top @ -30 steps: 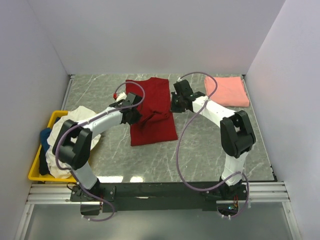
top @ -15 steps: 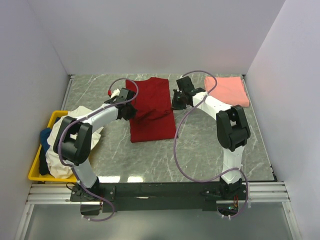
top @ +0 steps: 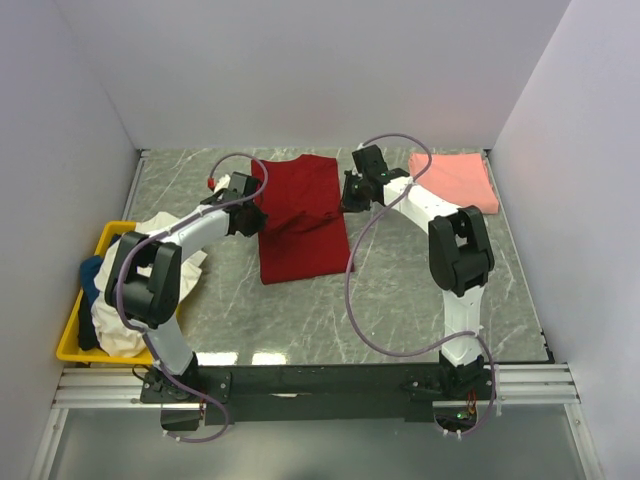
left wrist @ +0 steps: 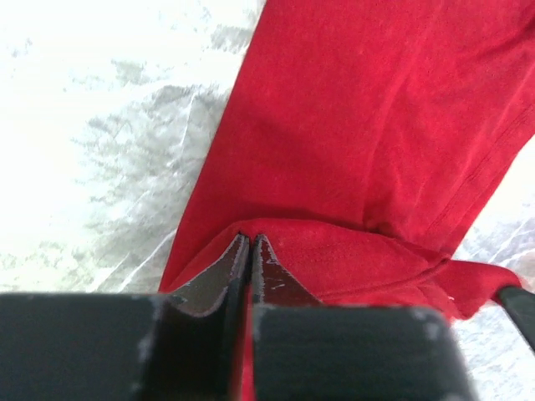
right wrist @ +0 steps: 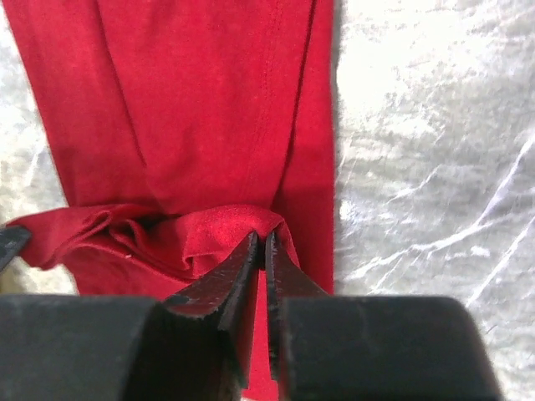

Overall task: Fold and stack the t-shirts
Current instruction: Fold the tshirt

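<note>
No legible text, labels, brand marks, numbers or signs in any view. Shirts, bin, arms and tabletop all plain; nothing printed can be made out on them.

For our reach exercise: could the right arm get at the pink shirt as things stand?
Probably yes: the pink shirt lies uncovered beside it, but the right claw is shut on the red shirt.

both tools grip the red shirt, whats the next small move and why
Probably carry both pinched edges toward the far end together: left tool and right tool are each shut on a bunched fold of the dark red shirt, not yet flat.
</note>
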Tool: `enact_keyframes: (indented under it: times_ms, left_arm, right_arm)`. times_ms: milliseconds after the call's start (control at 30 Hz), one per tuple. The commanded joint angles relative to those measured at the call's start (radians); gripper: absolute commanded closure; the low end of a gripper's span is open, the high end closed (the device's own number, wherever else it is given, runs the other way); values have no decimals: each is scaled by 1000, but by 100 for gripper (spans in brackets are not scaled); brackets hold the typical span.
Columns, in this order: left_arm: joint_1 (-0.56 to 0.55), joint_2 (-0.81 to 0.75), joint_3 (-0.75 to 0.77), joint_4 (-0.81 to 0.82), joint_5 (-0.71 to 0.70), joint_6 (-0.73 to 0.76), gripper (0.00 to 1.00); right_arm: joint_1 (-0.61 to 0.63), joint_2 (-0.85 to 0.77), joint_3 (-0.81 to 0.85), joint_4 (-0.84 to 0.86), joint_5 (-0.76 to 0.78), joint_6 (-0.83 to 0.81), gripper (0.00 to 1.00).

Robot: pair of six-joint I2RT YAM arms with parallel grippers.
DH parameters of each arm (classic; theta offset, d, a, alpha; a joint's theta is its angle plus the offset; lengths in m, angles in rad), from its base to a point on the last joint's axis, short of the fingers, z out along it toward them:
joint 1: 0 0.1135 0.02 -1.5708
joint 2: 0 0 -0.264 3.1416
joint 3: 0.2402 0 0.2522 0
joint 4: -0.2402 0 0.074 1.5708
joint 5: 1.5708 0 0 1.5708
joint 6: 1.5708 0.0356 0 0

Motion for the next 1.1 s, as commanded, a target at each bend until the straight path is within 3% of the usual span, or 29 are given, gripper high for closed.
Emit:
enact_keyframes:
  times_ms: [0,33,67,100,167,300,433,533,567,633,667,767,1067]
  left_arm:
    - [15,4,1,57,22,31,90]
    - [18,1,-1,77,33,38,79]
    - [23,-4,-1,82,38,45,60]
    - [26,-8,-1,83,39,52,49]
    - [35,-30,-9,102,45,68,33]
    - [37,-106,-51,120,53,71,23]
    - [26,-160,-99,125,80,71,31]
    - [-6,-180,-136,126,99,65,50]
    - [-40,-191,-145,131,97,54,62]
    - [-74,-195,-166,137,81,42,72]
    - [-100,-191,-174,140,84,37,84]
    - [-141,-180,-220,171,96,8,99]
    - [-177,-224,-452,258,99,-38,99]
  right_arm:
    - [-26,25,49,5,-17,-27,75]
    - [-29,27,54,2,-16,-30,69]
    - [-31,25,59,-5,-14,-33,63]
    - [-34,19,65,-13,-14,-36,55]
    - [-36,1,60,-16,-8,-42,50]
    - [-33,-91,-7,2,-5,-38,48]
    - [4,-177,-111,44,-17,-19,51]
    - [53,-235,-202,77,-5,-4,51]
    - [67,-260,-248,86,-8,7,51]
    - [88,-277,-291,117,-11,20,52]
    - [110,-283,-309,128,-14,34,52]
    - [135,-297,-400,186,-34,62,56]
    - [70,-326,-667,275,-48,112,66]
